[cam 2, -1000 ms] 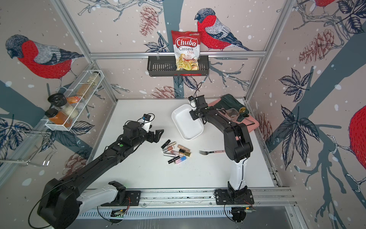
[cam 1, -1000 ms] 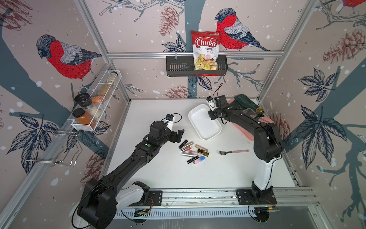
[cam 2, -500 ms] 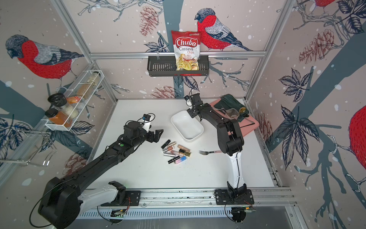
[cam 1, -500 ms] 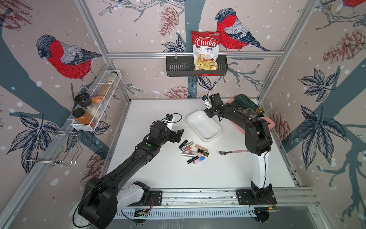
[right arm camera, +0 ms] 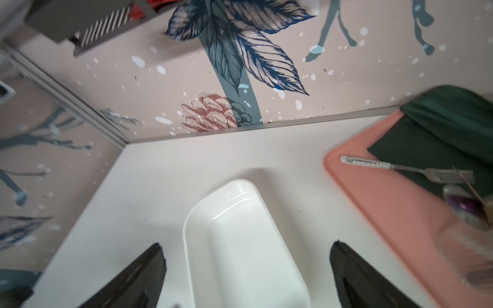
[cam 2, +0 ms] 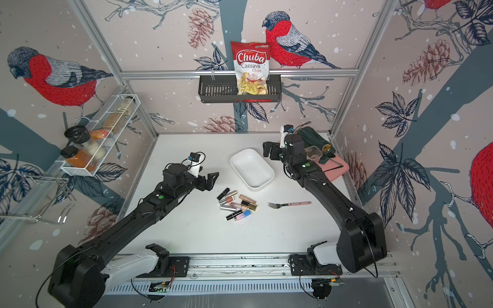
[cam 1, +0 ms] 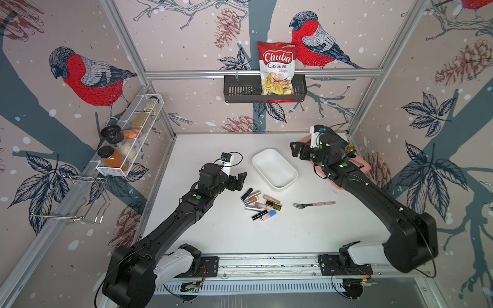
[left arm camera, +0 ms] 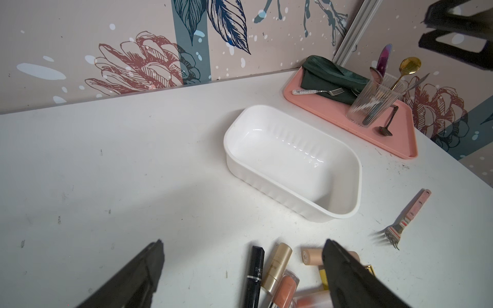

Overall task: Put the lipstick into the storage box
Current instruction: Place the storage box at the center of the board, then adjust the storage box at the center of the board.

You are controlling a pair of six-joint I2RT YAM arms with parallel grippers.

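The lipsticks (cam 1: 262, 204) lie flat in a loose heap on the white table (cam 1: 213, 232), mid-scene, just near of the empty storage box (cam 1: 274, 168) and left of a pink-handled fork (cam 1: 313, 204); none is in the box yet. The left gripper (left arm camera: 242, 244) hovers just left of the heap, its jaws wide apart with nothing between them. The right gripper (right arm camera: 247, 245), likewise spread and empty, hangs just right of the box's far end, beside the pink tray (left arm camera: 333, 109). The tubes are probably light, rigid and glossy, so they may roll or skid if nudged, and several touch one another. The black tube (cam 1: 246, 194) at the heap's left edge looks the freest: pinch it across its width at mid-length, jaws square to its axis, with gentle force
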